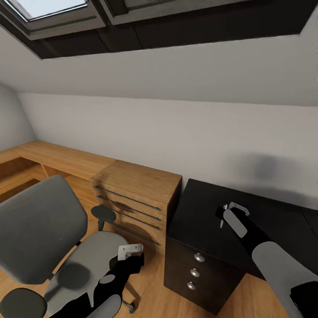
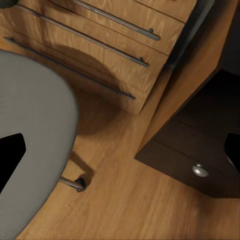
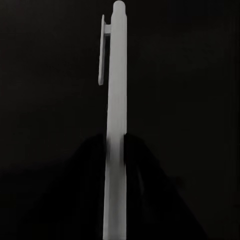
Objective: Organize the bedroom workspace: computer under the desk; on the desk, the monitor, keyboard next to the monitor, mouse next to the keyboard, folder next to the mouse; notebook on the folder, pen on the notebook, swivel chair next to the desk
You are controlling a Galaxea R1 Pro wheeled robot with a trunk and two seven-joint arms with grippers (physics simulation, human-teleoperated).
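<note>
1 slim white pen (image 3: 116, 125) sits pinched in your right pincer (image 1: 226, 211), jutting straight out past its tips over the desk (image 1: 274, 221). It looks light, stiff and slippery, so keep the grip mid-barrel. Your left pincer (image 1: 131, 250) hangs over the swivel chair (image 1: 39, 229); I cannot tell its opening.
</note>
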